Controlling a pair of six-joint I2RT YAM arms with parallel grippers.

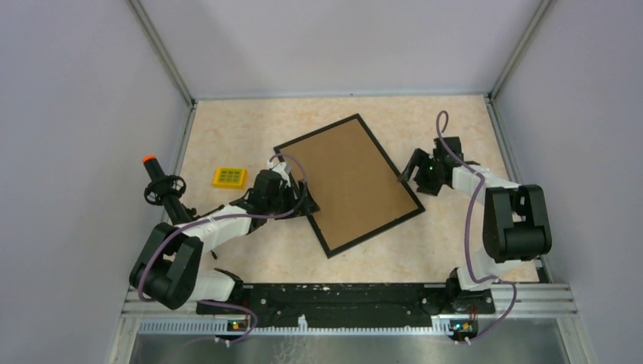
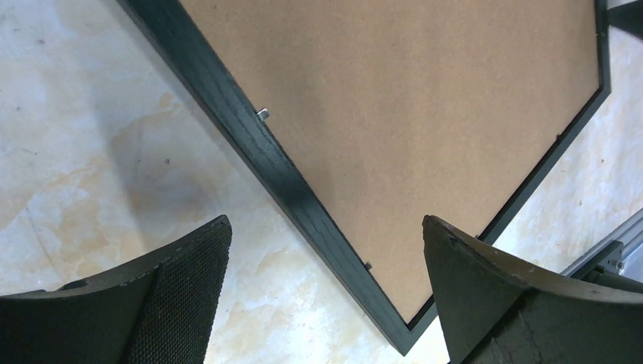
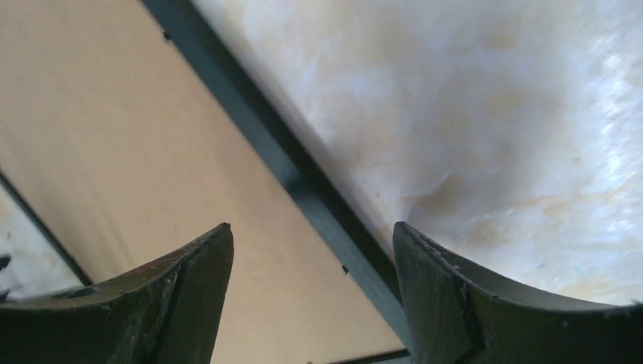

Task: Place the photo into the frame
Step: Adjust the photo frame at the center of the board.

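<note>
On the table [image 1: 227,136] the frame [image 1: 377,232] is laid back-up with the brown board [image 1: 349,182] in it, the photo cannot be seen, the left gripper [image 2: 326,227] and right gripper [image 3: 312,231] are spread apart and empty at its sides, and the small clips [image 2: 262,114] are likely best pushed down gently.

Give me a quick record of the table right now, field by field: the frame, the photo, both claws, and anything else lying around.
frame: black, lying flat and skewed on the table, brown backing board filling it
photo: not visible in any view
left claw: open, holding nothing, over the frame's left edge
right claw: open, holding nothing, over the frame's right edge
other items: small yellow block left of the frame
</note>
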